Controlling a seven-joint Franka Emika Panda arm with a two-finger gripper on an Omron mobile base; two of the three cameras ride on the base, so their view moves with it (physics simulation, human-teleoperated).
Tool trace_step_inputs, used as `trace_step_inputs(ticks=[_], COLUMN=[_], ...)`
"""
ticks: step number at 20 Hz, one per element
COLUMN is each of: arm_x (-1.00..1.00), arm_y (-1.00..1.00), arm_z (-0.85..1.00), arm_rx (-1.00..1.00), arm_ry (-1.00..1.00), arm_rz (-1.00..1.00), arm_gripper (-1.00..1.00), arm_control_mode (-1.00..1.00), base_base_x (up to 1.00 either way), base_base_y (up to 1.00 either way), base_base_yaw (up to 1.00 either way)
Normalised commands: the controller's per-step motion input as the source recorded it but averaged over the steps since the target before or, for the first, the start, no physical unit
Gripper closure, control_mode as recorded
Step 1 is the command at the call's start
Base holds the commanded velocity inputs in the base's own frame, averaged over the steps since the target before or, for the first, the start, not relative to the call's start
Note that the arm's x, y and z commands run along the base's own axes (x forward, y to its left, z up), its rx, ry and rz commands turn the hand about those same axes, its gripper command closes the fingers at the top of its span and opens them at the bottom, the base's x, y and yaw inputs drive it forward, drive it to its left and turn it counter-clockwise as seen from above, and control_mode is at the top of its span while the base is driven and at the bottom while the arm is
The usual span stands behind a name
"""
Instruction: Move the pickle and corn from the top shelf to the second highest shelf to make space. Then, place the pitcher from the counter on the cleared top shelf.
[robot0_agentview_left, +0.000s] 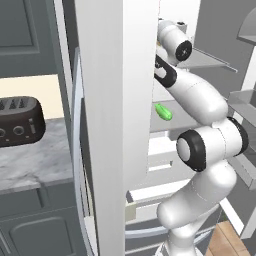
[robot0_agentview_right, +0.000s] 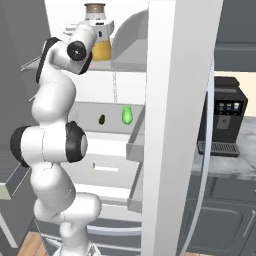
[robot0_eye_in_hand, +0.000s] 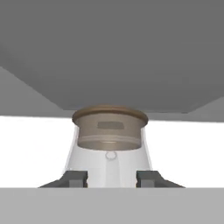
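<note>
The pitcher (robot0_agentview_right: 96, 37), with its orange-yellow body and brownish lid, stands on the top shelf (robot0_agentview_right: 127, 65). In the hand view its lid and clear neck (robot0_eye_in_hand: 110, 131) sit straight ahead. My gripper (robot0_eye_in_hand: 111, 178) is open, its fingertips (robot0_eye_in_hand: 74, 178) level with the body's two edges and just in front of it; I cannot tell whether they touch. The bright green corn (robot0_agentview_right: 127, 114) (robot0_agentview_left: 163, 111) lies on the second highest shelf (robot0_agentview_right: 92, 106), next to a small dark object (robot0_agentview_right: 102, 119). I cannot tell whether that is the pickle.
The fridge's open white door (robot0_agentview_left: 115, 125) (robot0_agentview_right: 175, 125) stands tall beside my arm. A black toaster (robot0_agentview_left: 20, 122) sits on the marble counter (robot0_agentview_left: 35, 165) to the left. On the right counter is a black coffee machine (robot0_agentview_right: 225, 117).
</note>
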Motion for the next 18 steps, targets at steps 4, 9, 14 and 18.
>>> trace_step_inputs(ticks=[4, 9, 14, 18], arm_x=[0.08, -0.53, -0.99, -1.00], arm_y=[0.00, 0.00, 0.00, 0.00], arm_z=[0.00, 0.00, 0.02, 0.03], arm_rx=[-0.01, -0.07, -0.06, -0.04], arm_ry=[-0.03, 0.00, 0.00, 0.00], arm_rz=[-0.02, 0.00, 0.00, 0.00], arm_gripper=[-1.00, -1.00, -1.00, -1.00], arm_control_mode=[-1.00, -1.00, -1.00, -1.00], base_base_x=[0.00, 0.00, 0.00, 0.00], base_base_y=[0.00, 0.00, 0.00, 0.00], base_base_yaw=[0.00, 0.00, 0.00, 0.00])
